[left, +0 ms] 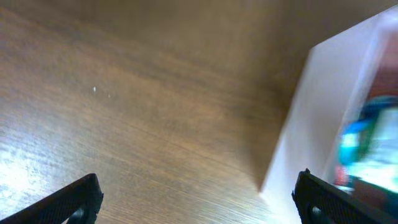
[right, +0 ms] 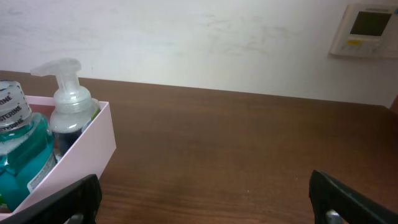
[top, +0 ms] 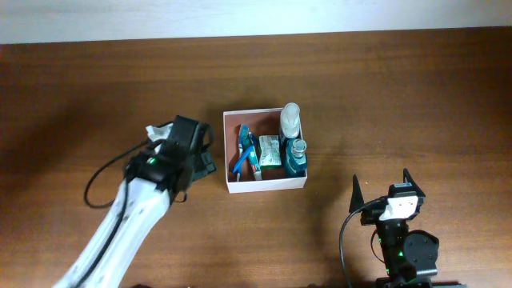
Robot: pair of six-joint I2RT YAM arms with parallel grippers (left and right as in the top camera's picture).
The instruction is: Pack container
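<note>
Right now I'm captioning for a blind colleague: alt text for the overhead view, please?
A square, shallow, white-walled cardboard box sits on a brown wooden table, holding a clear pump bottle, a teal mouthwash bottle, a small green packet and blue toiletries. The open left gripper is beside its left wall; the open right gripper stands apart at lower right.

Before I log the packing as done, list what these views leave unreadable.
1. Left wrist: container contents are blurred and cut off by the right edge.
2. Right wrist: the container's wall hides everything below the pump bottle; the left edge cuts the teal bottle.
3. Overhead: packet print is too small to read; blue items overlap, so their count is unclear.
</note>
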